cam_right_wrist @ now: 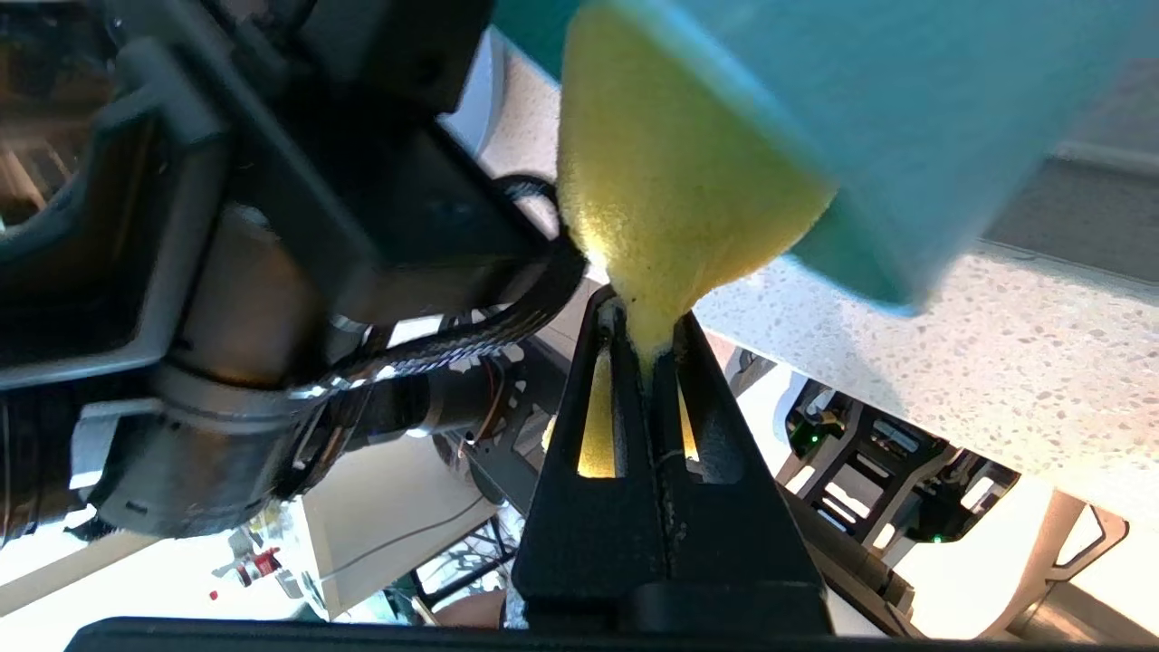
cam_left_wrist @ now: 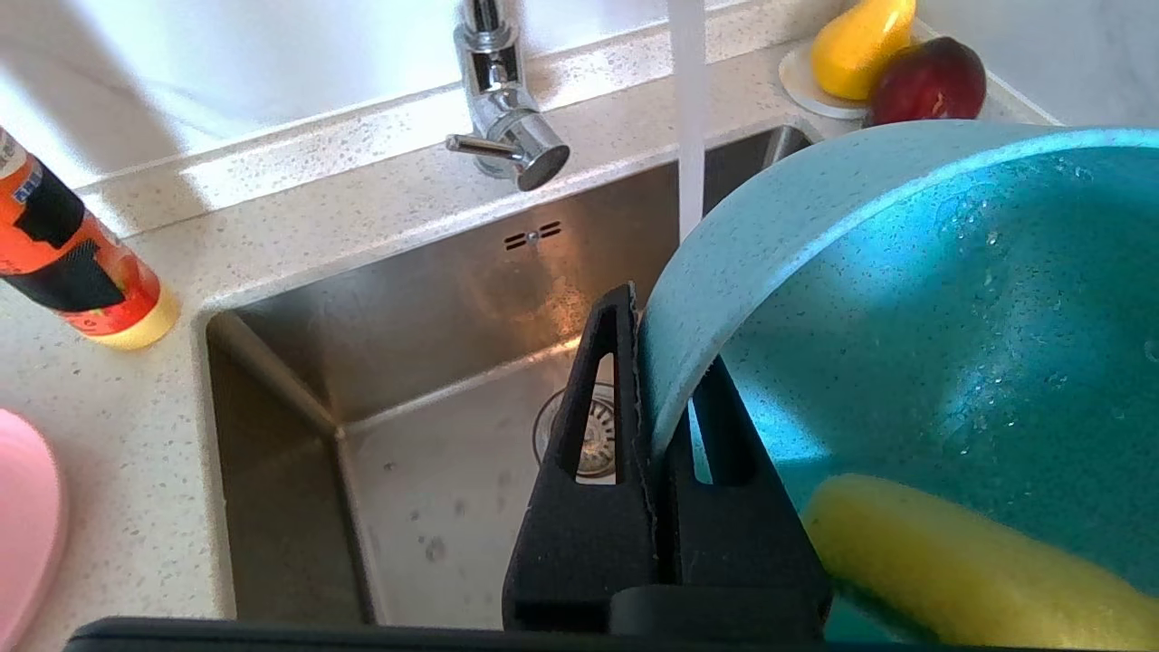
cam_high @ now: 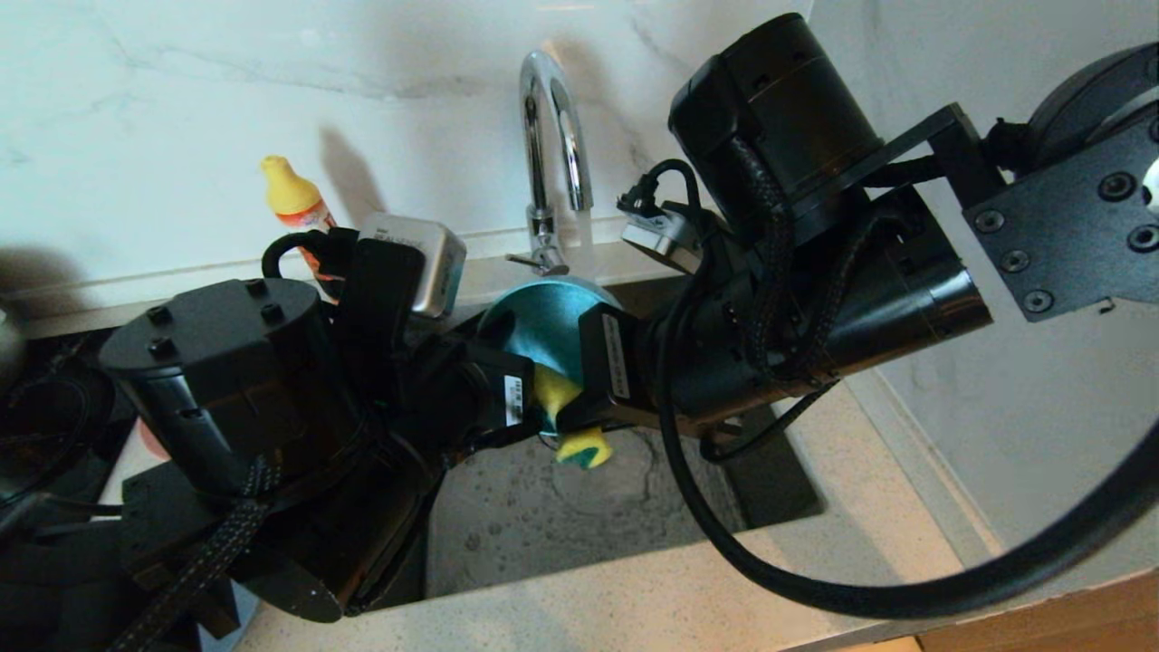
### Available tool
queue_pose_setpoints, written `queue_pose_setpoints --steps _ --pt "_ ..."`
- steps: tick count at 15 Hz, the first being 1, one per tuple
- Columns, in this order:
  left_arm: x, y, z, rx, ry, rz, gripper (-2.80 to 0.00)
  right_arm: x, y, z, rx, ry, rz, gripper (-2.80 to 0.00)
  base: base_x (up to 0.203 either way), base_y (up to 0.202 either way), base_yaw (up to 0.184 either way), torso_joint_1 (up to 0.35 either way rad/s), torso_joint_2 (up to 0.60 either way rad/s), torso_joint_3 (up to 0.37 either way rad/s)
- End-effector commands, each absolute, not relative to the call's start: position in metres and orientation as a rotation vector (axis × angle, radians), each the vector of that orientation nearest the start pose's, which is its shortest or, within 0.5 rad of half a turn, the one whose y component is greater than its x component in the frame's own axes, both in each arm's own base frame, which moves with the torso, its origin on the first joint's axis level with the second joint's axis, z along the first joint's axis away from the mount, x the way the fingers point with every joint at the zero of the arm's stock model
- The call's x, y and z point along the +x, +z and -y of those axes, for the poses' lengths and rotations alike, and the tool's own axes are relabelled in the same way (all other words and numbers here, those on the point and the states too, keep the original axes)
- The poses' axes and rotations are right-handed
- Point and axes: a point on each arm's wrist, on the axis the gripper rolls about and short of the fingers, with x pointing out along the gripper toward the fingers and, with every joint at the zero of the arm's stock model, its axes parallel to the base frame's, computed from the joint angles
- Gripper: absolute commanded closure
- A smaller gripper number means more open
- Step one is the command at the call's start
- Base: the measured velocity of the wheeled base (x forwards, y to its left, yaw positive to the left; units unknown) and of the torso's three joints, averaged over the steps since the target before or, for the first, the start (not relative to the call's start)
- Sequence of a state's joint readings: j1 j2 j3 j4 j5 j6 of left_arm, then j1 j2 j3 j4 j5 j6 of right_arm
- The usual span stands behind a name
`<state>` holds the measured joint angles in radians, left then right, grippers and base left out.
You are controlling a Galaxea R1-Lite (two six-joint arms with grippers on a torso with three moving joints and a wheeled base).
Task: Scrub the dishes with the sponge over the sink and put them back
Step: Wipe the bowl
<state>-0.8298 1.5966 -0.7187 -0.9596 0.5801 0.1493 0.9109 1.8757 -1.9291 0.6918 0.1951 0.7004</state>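
Note:
My left gripper (cam_left_wrist: 665,362) is shut on the rim of the teal bowl (cam_left_wrist: 951,299), with one finger inside it and one outside. The bowl (cam_high: 543,317) hangs tilted over the sink (cam_high: 543,516), just below the tap. My right gripper (cam_right_wrist: 645,326) is shut on the yellow sponge (cam_right_wrist: 670,181), squeezing it thin between the fingers. The sponge (cam_left_wrist: 951,561) is pressed against the inside of the bowl (cam_right_wrist: 887,109). Its green-edged lower end (cam_high: 579,444) sticks out under the bowl. A pink plate (cam_left_wrist: 23,525) lies on the counter beside the basin.
Water runs in a stream (cam_left_wrist: 688,109) from the chrome tap (cam_high: 548,136) just behind the bowl's rim. An orange detergent bottle (cam_left_wrist: 72,272) stands at the sink's back corner. A pear (cam_left_wrist: 860,36) and a red fruit (cam_left_wrist: 928,77) sit by a white saucer (cam_left_wrist: 797,86). The drain strainer (cam_left_wrist: 593,435) is below.

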Motion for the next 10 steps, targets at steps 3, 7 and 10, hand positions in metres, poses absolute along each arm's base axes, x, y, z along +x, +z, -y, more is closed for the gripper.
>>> queue_pose_setpoints --steps 3,7,10 --pt "0.194 0.225 0.194 0.088 -0.24 0.091 0.0 0.219 0.317 -0.252 0.414 0.733 -0.934 0.0 0.0 0.0 0.0 0.0 0.0 0.0" --pt "0.194 0.225 0.194 0.086 -0.24 0.091 0.0 0.223 0.324 -0.241 0.449 0.709 -0.91 0.0 0.0 0.0 0.0 0.0 0.0 0.0" --pt "0.195 0.223 0.194 0.091 -0.239 0.087 0.0 0.222 0.332 -0.234 0.466 0.714 -0.877 0.0 0.0 0.0 0.0 0.0 0.0 0.0"
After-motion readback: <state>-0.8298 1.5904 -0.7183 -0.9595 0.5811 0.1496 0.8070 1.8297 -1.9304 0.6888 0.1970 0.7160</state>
